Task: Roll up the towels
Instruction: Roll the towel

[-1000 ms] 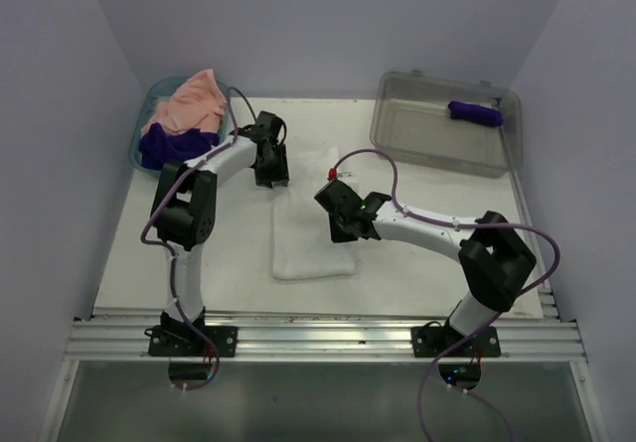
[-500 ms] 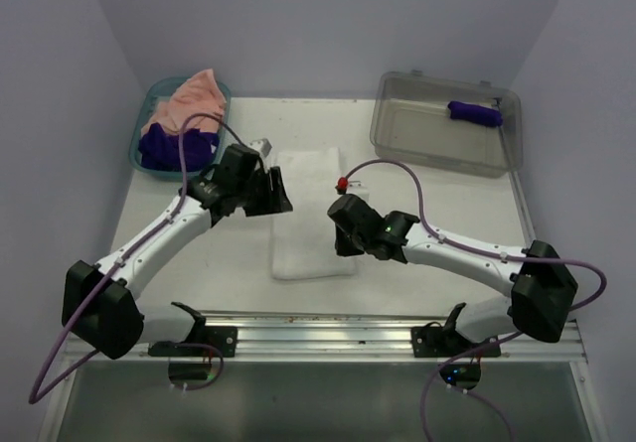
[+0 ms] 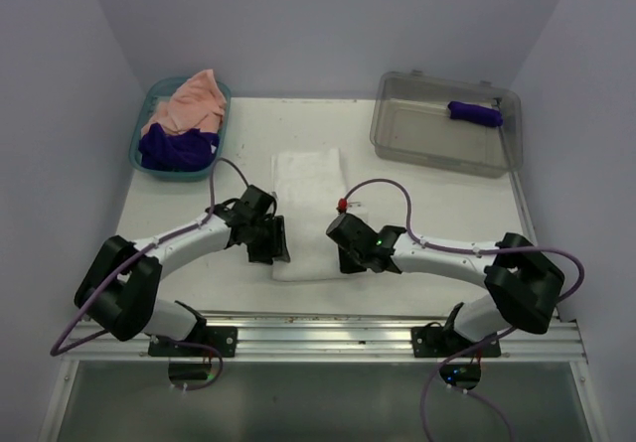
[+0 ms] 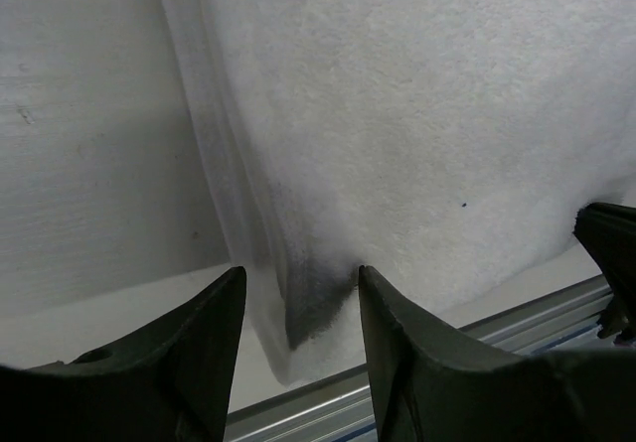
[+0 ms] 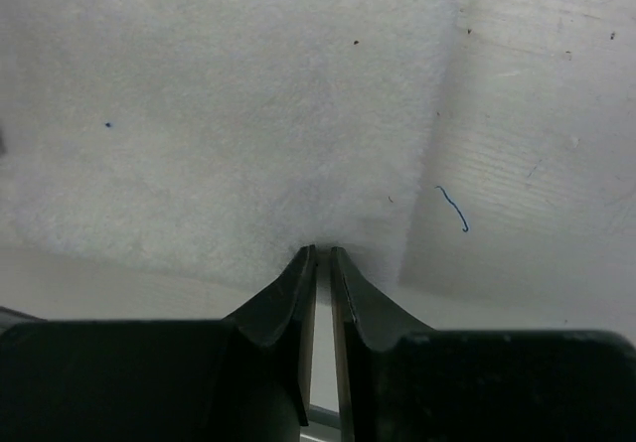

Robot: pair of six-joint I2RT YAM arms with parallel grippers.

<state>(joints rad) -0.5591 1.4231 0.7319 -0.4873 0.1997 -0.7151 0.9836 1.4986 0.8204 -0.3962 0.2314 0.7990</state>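
the large white terry-cloth towel lies flat in the middle of the pale table, folded into a long strip whose short near edge faces you, just beyond the aluminium rail; this edge is the likely start of the roll, which is why both arms are set low at its two near corners. the left gripper stands about half open, its jaws straddling the near-left corner where the stacked layers show as a dark fold, and it has hold of nothing. the right gripper has its jaws drawn almost together, only a thin slit between them, tips touching the near hem close to the right corner; you cannot tell whether any cloth is pinched there. no turn of the roll is formed yet. the crumpled peach-pink towel and the loose dark purple towel wait heaped in the teal plastic basket at the far left, well apart from the work. one compact dark purple roll lies in the clear grey plastic bin at the far right, probably the place for finished rolls.
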